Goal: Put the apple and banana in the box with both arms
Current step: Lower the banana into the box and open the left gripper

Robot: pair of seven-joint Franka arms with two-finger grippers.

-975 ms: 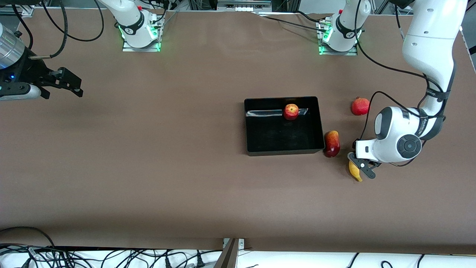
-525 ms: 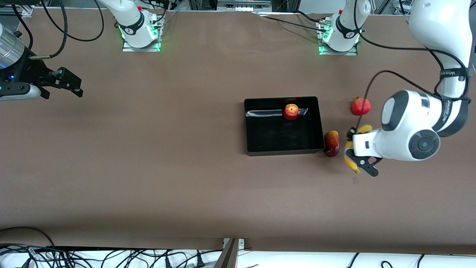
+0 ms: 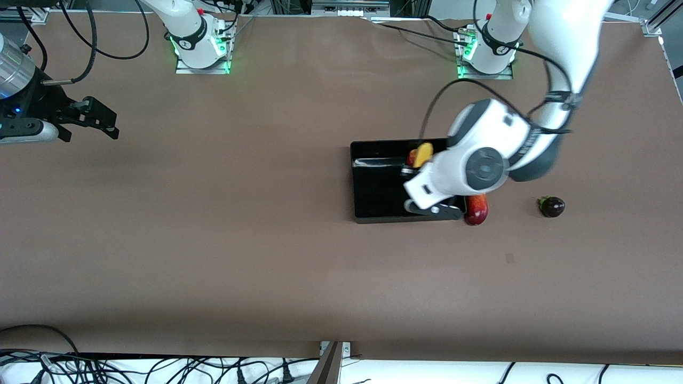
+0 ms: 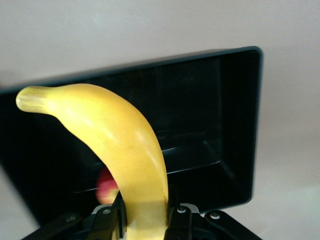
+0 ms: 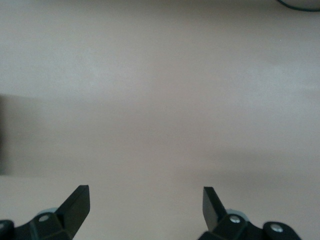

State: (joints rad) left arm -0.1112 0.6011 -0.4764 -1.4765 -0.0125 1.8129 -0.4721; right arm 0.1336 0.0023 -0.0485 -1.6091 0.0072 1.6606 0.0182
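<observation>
Two pincers in your frames. Your left pincer [image 4: 145, 220] hangs over the box [image 3: 373, 213], pinching the banana [image 4: 125, 150] near one end; the rest of the fruit juts out above the black tray. Apple [image 4: 106, 187] sits inside the box, partly hidden by the banana. Your right pincer [image 3: 98, 120] waits over bare worktop [image 3: 240, 240] at the right arm's end, fingers spread, gripping nothing. Mango [image 3: 476, 209] touches the box's outer wall toward the left arm's end. Dark round fruit [image 3: 552, 206] lies further that way.

Apple [image 4: 106, 187] mostly hidden by banana [image 4: 125, 150]; pomegranate wholly concealed under left arm
</observation>
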